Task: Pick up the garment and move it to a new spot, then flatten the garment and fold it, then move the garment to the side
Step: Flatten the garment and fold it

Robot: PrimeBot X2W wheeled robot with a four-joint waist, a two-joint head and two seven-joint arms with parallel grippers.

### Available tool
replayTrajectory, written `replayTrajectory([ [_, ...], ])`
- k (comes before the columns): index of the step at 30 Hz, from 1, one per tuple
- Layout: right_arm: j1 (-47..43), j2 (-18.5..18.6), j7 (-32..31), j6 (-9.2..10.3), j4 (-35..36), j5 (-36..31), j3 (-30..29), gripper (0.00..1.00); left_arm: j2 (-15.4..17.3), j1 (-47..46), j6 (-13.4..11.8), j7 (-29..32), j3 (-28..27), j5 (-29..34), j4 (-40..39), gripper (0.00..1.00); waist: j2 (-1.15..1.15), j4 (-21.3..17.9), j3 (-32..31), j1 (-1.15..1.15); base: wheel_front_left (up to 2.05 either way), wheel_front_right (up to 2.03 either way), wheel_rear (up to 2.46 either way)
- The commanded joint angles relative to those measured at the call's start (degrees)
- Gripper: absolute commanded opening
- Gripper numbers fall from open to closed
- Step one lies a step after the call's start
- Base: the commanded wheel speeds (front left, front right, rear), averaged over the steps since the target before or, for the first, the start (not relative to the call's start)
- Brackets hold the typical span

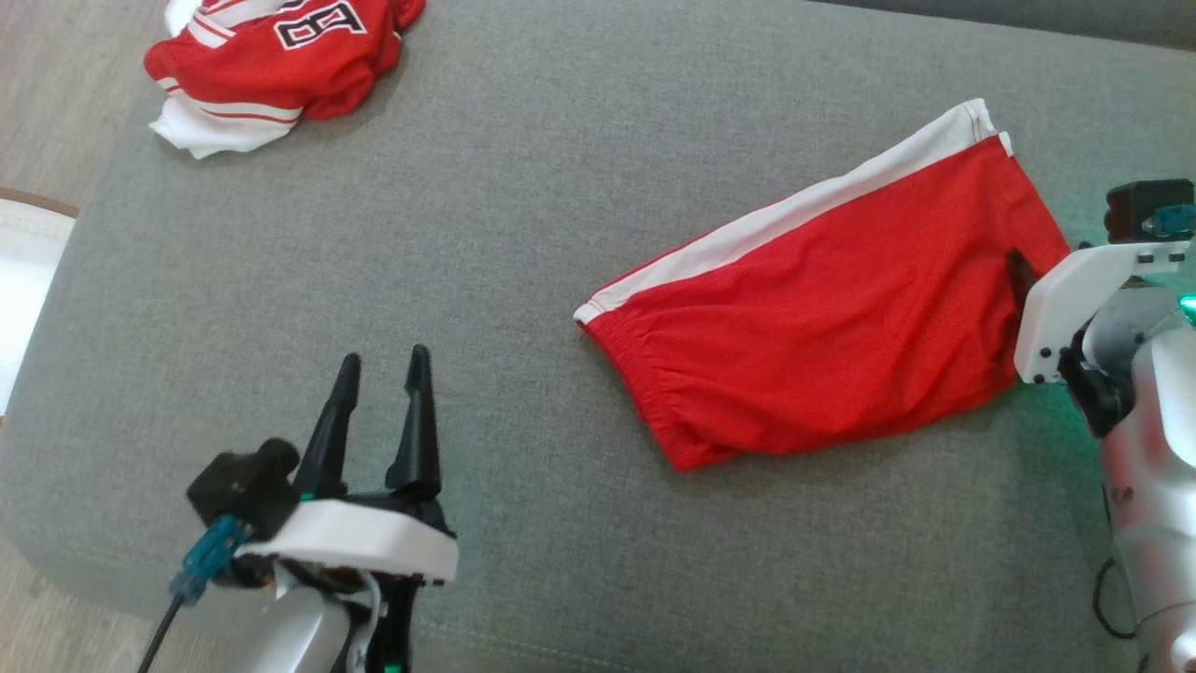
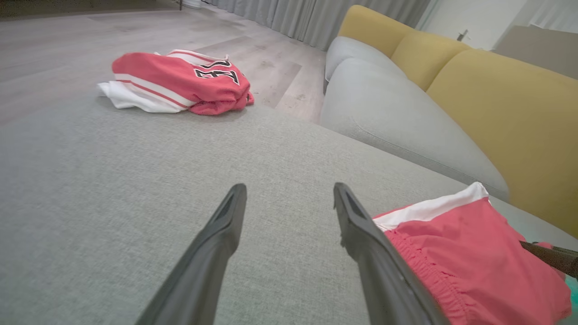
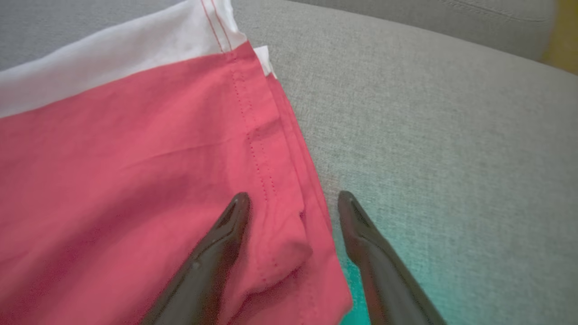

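Red lightweight shorts with a white side stripe lie flat on the right half of the grey woven upholstered seat, elastic waistband toward seat centre, stitched leg hem toward the seat's right edge. They look already doubled leg on leg, so my read is mid-fold or prepping the carry; can't tell which. Right tool is at the hem on the seat's right side, released: jaws spread and straddling the hem edge, one finger over the red cloth, the other over bare seat, nothing pinched. Left tool hovers over the seat's near-left part, also released and empty, well apart from the waistband. A crumpled red-and-white numbered jersey sits at the seat's far-left corner, not involved. To do the step well: drop the right tool low so the outer finger slides under all hem layers, then clench a little inside the stitching, not on the very edge. The small pucker by the inner finger suggests a layer could slip out. Bring the left tool onto the waistband before lifting, so both ends rise together and the layers stay aligned.
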State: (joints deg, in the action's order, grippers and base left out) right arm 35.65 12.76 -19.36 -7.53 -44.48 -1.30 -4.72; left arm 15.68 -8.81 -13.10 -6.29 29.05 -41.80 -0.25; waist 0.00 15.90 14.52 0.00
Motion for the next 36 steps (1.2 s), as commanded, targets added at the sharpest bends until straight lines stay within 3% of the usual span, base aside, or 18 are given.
replayTrajectory([
  [1, -0.5, 0.5, -1.8, 0.04, 0.8, 0.9, 0.9, 0.99, 1.5, 0.0, -0.5, -1.0, -2.9, 0.5, -2.0, 1.00, 0.00, 0.2, -0.3, 0.00, 0.00, 0.00, 0.00],
  [2, -0.9, 0.4, -2.7, 0.04, 0.5, 1.5, 1.0, 0.82, 1.6, 0.3, -0.7, -1.3, -3.2, 0.5, -2.2, 1.00, 0.00, 0.3, -0.5, 0.00, 0.00, 0.00, 0.00],
  [4, -1.6, 0.2, -3.4, 0.04, 0.5, 3.0, 1.1, 0.36, 2.0, 0.8, -1.1, -1.6, -3.6, 0.5, -2.6, 1.00, 0.00, 0.2, -0.9, 0.00, 0.00, 0.00, 0.00],
  [6, -2.2, 0.0, -3.3, 0.04, 1.0, 4.2, 0.9, 0.00, 2.4, 1.1, -1.3, -1.8, -3.8, 0.7, -2.8, 1.00, 0.00, -0.1, -1.3, 0.00, 0.00, 0.00, 0.00],
  [14, -4.4, -2.2, 2.1, 0.04, 5.1, 5.8, -2.3, 0.00, 3.4, 1.8, -1.8, -2.5, -4.1, 1.3, -3.6, 1.00, 0.00, -4.0, -4.0, 0.00, 0.00, 0.00, 0.00],
  [28, -18.4, -9.1, 6.0, 0.04, 18.4, 3.9, -6.5, 0.00, 4.0, 3.7, -2.7, -3.2, -4.1, 1.5, -2.8, 1.00, 0.00, -16.0, -7.6, 0.00, 0.00, 0.00, 0.00],
  [36, -20.9, -9.8, 6.2, 0.04, 23.6, 4.4, -6.6, 0.00, 3.6, 2.9, -3.0, -2.4, -2.7, 2.1, -2.7, 1.00, 0.00, -17.0, -6.8, 0.00, 0.00, 0.00, 0.00],
])
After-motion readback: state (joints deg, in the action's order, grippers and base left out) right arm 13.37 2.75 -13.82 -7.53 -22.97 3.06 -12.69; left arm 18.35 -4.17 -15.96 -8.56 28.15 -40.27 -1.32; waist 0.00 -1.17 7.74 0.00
